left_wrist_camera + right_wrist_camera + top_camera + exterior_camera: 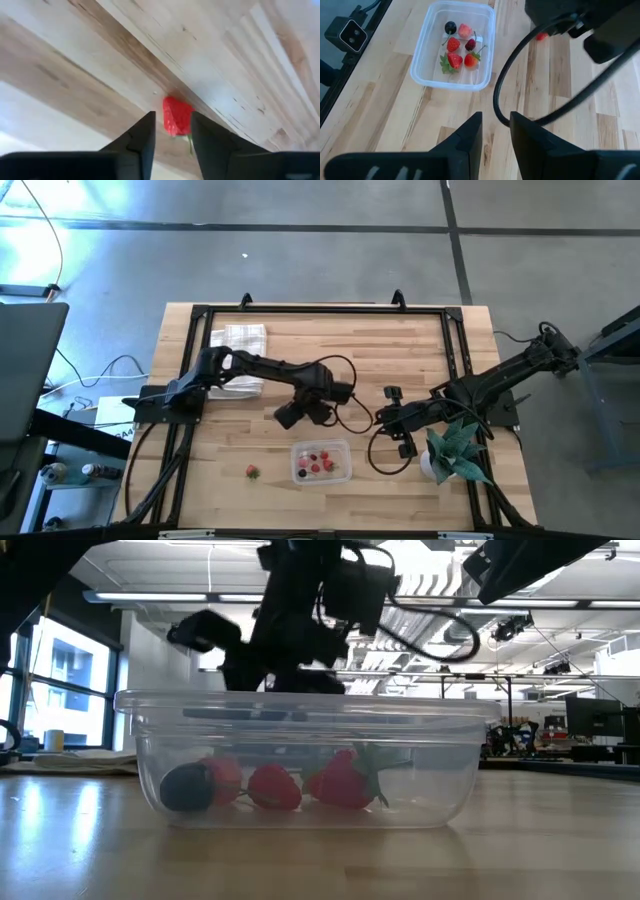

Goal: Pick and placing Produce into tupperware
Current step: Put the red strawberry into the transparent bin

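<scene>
Clear tupperware near the table's front edge, holding several red berries and one dark berry. One red berry lies loose on the wood to its left. Left gripper raised just behind the container, fingers parted, holding a red berry. Right gripper beside the potted plant, fingers narrowly apart, empty.

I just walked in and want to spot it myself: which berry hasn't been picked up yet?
Find the clear tub near the table's front edge, between the two arms. Beside it, on the left arm's side, one red berry lies alone on bare wood. Unlike the berries in the tub, nothing surrounds it.
</scene>
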Controlling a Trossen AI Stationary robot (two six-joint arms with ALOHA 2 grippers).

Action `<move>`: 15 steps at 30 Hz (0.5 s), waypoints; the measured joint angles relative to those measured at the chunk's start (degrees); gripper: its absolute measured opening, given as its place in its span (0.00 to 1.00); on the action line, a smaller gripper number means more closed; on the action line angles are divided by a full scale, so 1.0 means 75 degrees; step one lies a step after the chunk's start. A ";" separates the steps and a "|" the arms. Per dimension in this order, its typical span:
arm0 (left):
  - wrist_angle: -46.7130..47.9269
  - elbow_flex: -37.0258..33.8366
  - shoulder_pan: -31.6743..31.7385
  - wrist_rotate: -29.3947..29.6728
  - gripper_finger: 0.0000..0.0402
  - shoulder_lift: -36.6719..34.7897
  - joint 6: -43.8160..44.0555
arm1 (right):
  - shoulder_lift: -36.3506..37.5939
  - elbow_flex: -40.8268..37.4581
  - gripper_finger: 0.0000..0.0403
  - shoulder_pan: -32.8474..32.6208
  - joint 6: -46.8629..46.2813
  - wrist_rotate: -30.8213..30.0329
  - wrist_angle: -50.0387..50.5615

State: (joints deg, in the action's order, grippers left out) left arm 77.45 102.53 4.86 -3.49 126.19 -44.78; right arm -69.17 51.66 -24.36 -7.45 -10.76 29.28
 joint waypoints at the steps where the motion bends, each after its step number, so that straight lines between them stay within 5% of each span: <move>1: 0.0129 0.0162 0.0000 0.0001 0.25 0.0000 -0.0026 | 0.0000 0.0000 0.22 0.0000 -0.0001 0.0000 0.0000; 9: 0.0892 0.0870 0.0000 -0.0264 0.15 -0.0026 0.0037 | 0.0000 0.0000 0.22 0.0000 -0.0002 0.0000 0.0000; 15: 0.0618 0.0870 0.0000 -0.0468 0.20 -0.0026 0.1072 | 0.0000 -0.0003 0.22 0.0000 -0.0002 -0.0003 0.0000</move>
State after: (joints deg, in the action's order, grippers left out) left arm 82.09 109.06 4.86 -7.01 125.99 -36.74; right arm -69.17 51.64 -24.36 -7.46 -10.79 29.28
